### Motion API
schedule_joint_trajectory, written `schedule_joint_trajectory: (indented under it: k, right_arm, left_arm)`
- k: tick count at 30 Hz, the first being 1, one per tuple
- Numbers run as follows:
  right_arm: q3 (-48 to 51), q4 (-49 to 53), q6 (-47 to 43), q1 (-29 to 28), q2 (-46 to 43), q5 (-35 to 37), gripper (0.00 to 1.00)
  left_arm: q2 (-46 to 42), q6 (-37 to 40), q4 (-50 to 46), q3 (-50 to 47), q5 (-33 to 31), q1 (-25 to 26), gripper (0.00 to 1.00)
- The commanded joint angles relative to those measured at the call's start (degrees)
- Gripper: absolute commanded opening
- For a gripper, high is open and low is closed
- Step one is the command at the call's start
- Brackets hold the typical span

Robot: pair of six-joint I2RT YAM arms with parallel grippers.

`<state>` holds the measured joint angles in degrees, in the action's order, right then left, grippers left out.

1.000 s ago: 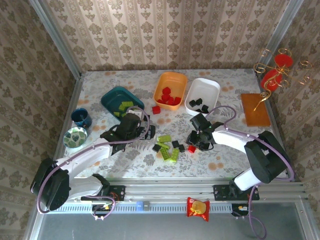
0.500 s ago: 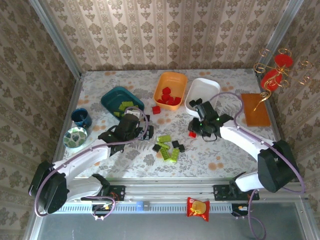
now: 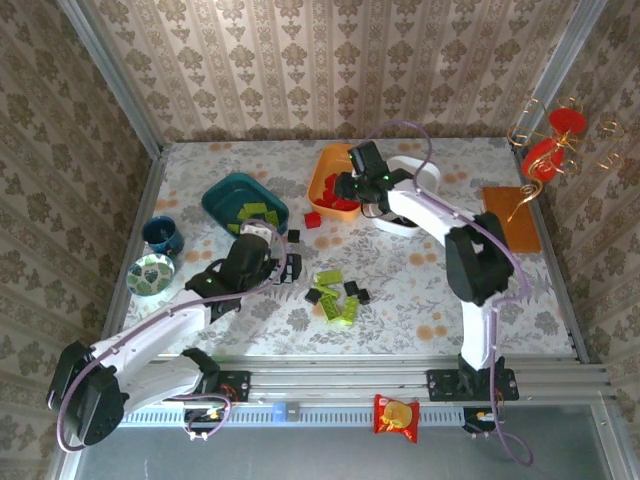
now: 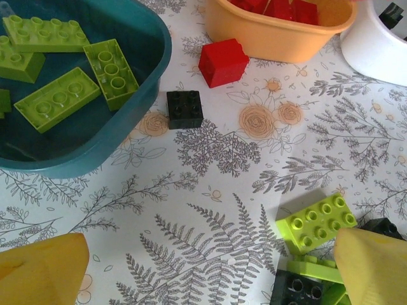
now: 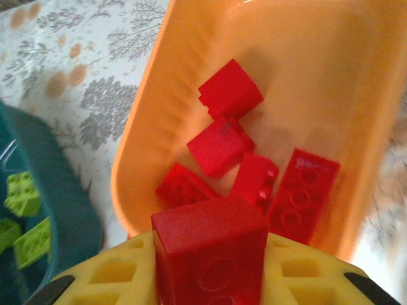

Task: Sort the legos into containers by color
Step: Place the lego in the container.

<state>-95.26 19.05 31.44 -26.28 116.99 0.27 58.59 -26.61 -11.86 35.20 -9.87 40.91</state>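
Clamping a red brick [image 5: 210,248] between its yellow pads [image 5: 114,279], the right gripper [image 3: 352,186] hangs over the orange tub [image 5: 318,89], where other reds [image 5: 219,146] lie. Release looks like the next move: just part the jaws. The left gripper [image 4: 206,273] stands wide open above the loose green and black bricks [image 4: 315,222] near the teal tub [image 4: 127,136]. No lettering I can read anywhere.

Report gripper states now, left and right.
Left gripper: open, holding nothing, above the loose legos on the table.
Right gripper: shut on a red lego, over the orange tub.
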Motion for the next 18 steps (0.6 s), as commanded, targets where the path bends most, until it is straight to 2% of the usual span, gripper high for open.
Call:
schedule_joint_trajectory:
  k: [1, 2, 4, 6, 11, 15, 18]
  right_arm:
    - [-8.3, 4.1, -1.0, 0.2, 5.4, 4.1, 0.29]
    - [-10.2, 5.0, -0.9, 0.2, 6.5, 4.3, 0.33]
    - [-13.5, 6.5, -0.9, 0.2, 8.1, 4.7, 0.54]
    - [-15.1, 7.4, -0.9, 0.2, 7.9, 4.7, 0.63]
    - [-8.9, 4.4, -0.8, 0.2, 0.8, 3.5, 0.67]
    - [1.4, 1.3, 0.2, 0.1, -7.5, 0.3, 0.67]
    - [9.6, -0.1, 0.5, 0.1, -13.4, -0.7, 0.67]
  left_arm:
    - [-1.0, -0.9, -2.2, -0.7, 1.4, 0.3, 1.00]
    - [-1.0, -0.8, -2.3, -0.7, 1.6, 0.3, 1.00]
    - [-0.9, -0.8, -2.5, -0.8, 2.0, 0.3, 1.00]
    - [-0.8, -0.6, -2.4, -0.8, 2.8, 0.3, 1.00]
    - [1.6, 0.7, -1.8, 0.3, 6.8, 0.3, 1.00]
    - [6.5, 1.9, -2.8, 2.9, 12.7, 1.0, 0.93]
    - [10.4, 3.3, -3.1, 4.4, 15.3, 3.1, 0.92]
